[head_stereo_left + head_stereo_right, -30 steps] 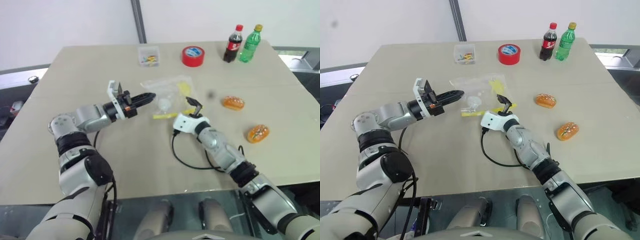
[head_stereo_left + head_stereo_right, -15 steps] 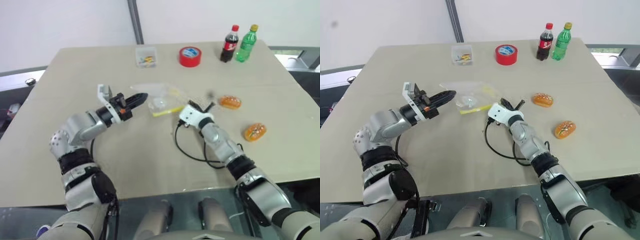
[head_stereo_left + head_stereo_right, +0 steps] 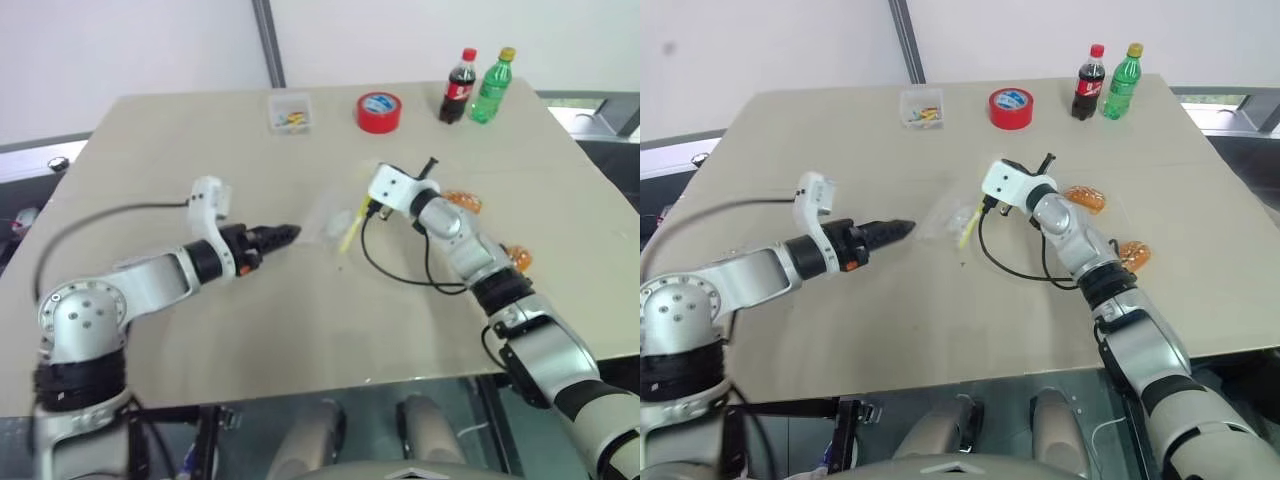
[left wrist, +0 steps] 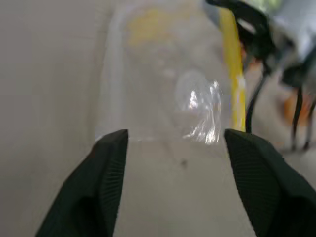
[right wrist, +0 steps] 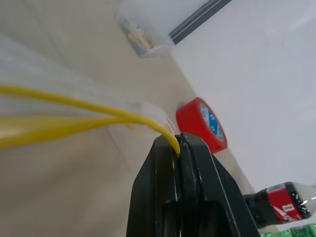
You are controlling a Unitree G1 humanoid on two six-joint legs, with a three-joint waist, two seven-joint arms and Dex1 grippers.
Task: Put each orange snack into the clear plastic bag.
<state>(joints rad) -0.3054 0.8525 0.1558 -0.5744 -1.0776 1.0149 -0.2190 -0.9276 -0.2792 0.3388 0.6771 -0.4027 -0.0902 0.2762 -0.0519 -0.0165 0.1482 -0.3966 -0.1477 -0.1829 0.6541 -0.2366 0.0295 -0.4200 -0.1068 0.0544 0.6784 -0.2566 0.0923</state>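
Observation:
The clear plastic bag (image 3: 335,222) hangs tilted over the table's middle. Its yellow strip (image 5: 89,111) is pinched in my right gripper (image 3: 427,163), which is shut on it and raised above the table. My left gripper (image 4: 175,138) is open just short of the bag's near edge, with nothing between its fingers. Two orange snacks lie on the table to the right. One (image 3: 1087,199) is beside my right wrist and the other (image 3: 1133,256) sits nearer, both partly behind the right forearm.
At the far edge stand a red tape roll (image 3: 382,112), a cola bottle (image 3: 457,88), a green bottle (image 3: 497,86) and a small clear box (image 3: 290,112) of colourful bits. A black cable (image 3: 400,272) loops from my right wrist onto the table.
My left gripper let go of the bag, rolled and drew back. My right gripper shut on the yellow strip and rose away to the right, lifting that edge of the bag.

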